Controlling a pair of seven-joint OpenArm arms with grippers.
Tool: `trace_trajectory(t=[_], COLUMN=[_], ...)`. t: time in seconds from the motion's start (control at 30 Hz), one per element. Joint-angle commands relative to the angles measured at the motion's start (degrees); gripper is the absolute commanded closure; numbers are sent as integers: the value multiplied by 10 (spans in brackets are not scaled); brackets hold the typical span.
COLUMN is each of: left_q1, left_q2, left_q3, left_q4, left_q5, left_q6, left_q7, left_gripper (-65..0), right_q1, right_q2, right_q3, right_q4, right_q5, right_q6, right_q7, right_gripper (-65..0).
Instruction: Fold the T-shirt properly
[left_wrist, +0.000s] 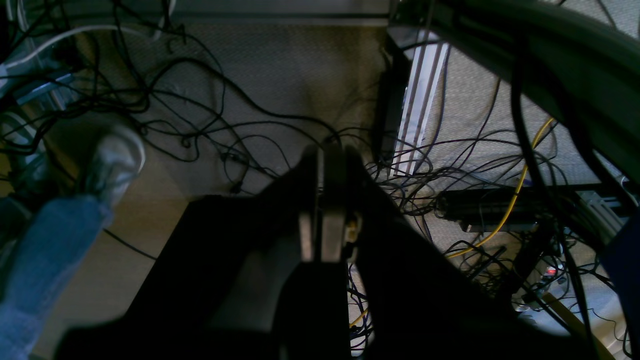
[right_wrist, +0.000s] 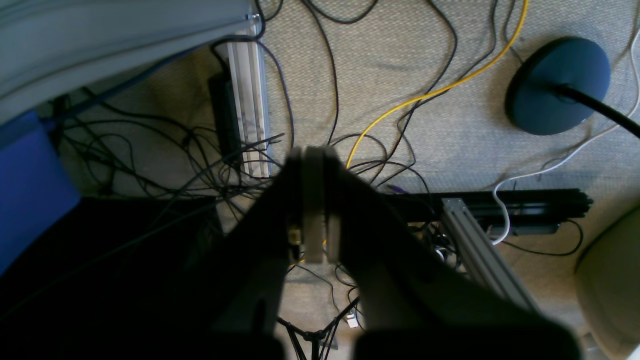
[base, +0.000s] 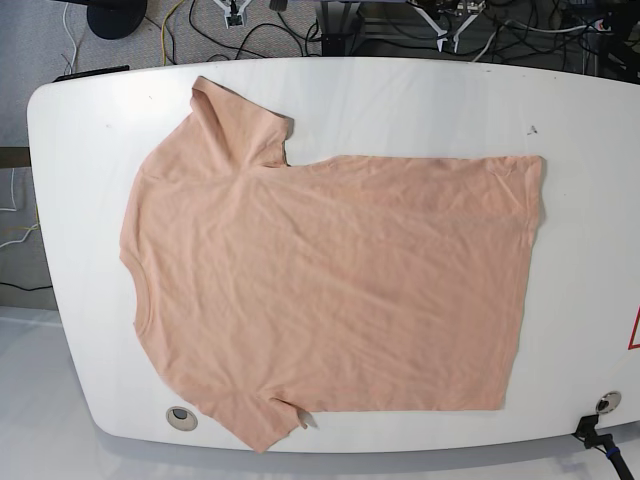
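The T-shirt (base: 330, 290) lies spread flat and unfolded on the white table (base: 400, 95), neck toward the base view's left, hem toward its right, one sleeve reaching the far edge and the other the near edge. It is lightly creased and covers most of the tabletop, leaving bare white strips along the far side and at the right end. Only the base view shows it; neither pincer is over the table there, so both are well apart from the cloth.

The left gripper (left_wrist: 322, 200) points down at carpeted floor, its jaws pressed together on nothing. Around its tips spreads a tangle of black cables (left_wrist: 200, 115); a yellow cable (left_wrist: 515, 200) runs to its right, and a leg in blue jeans (left_wrist: 45, 250) with a grey shoe (left_wrist: 112, 162) stands to its left.

The right gripper (right_wrist: 314, 200) is likewise closed and empty above the carpet. A yellow wire (right_wrist: 435, 92) curves away beyond its tips, a round dark stand base (right_wrist: 557, 85) sits far to its right, and an aluminium rail (right_wrist: 247, 100) lies just to its left.
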Motion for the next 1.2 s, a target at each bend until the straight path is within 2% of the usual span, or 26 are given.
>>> trace_trajectory(t=[0.0,0.23,0.37,0.57,0.6,0.83,1.17], left_q1=[7,32,67,159,161,244,384], left_q2=[-5,-11,-12,-21,-23,-39,-84], left_q3=[1,-10,-30,-15,-14,-18,-28], left_q4=[1,26,94,236,232,364,600], left_q5=[3,4,5,7,2,4,2], left_q6=[1,0,0,-3,-6,-12,-17], left_q7=[-5,0,14,34,32,46,63], left_gripper=[0,0,0,0,0,0,0], right_q1=[-8,-22,-35,-95,-90,-165,-286], right_q2=[3,3,2,5,6,31,86], right_q3=[0,0,2,6,9,12,49], right_q4=[3,2,15,93,91,192,368], right_q5=[4,14,17,9,15,19,43], right_q6=[0,0,1,1,12,15,20], right_q7=[4,4,1,-1,11,19,31], right_gripper=[0,0,-1,0,0,0,0])
